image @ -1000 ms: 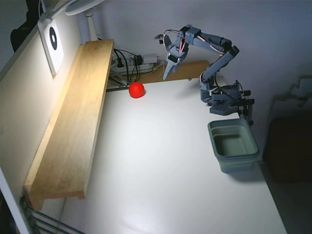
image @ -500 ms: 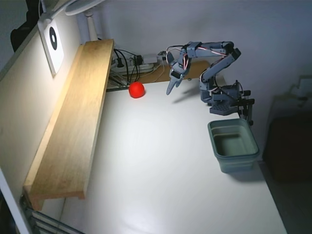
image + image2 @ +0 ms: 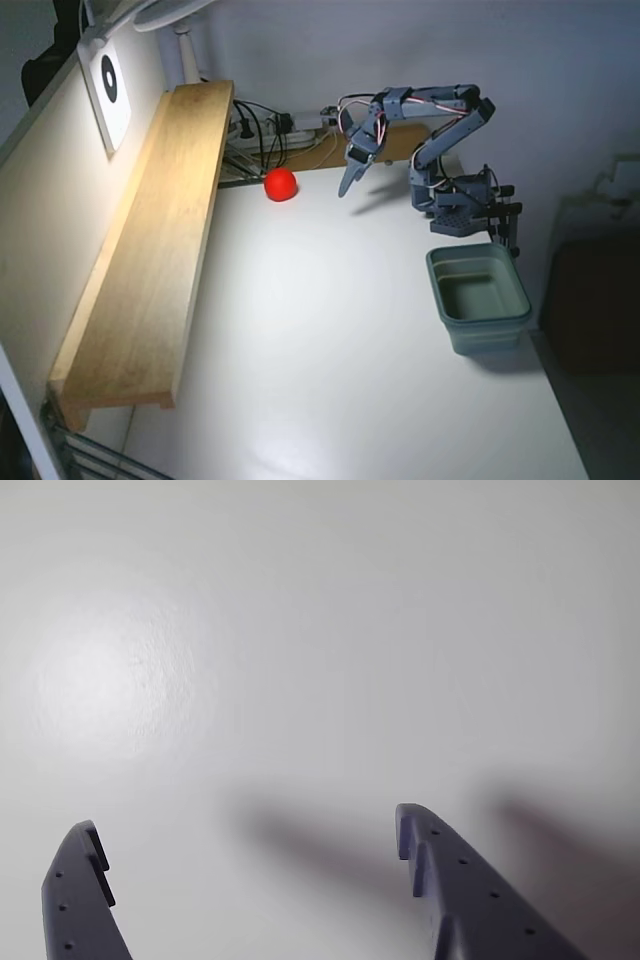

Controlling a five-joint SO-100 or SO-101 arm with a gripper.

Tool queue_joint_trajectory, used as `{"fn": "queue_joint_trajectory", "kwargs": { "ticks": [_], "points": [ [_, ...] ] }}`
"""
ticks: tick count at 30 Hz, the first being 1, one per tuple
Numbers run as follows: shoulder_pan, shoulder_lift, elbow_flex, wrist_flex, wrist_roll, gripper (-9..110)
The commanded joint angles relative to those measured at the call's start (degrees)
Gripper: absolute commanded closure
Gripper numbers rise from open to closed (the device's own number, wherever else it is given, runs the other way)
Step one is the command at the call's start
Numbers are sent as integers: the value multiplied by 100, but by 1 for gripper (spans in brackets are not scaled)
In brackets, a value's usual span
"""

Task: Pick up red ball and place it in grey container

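Fixed view: red ball lies left of open-jawed gripper.

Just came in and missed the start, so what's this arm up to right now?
A small grey arm on a white table is reaching toward a red ball near the table's back edge. Its end effector hangs open a little to the right of the ball in the fixed view, not touching it. The wrist view shows only bare table between the two open fingers, so nothing is held. The grey container sits empty at the right side of the table.
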Motion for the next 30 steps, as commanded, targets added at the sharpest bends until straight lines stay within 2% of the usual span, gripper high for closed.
{"fn": "queue_joint_trajectory", "kwargs": {
  "ticks": [1, 14, 30],
  "points": [
    [-5, 108, -52, 25, 9, 63],
    [-5, 4, 239, -370, 9, 63],
    [-5, -2670, -834, -1971, 9, 63]
  ]
}}
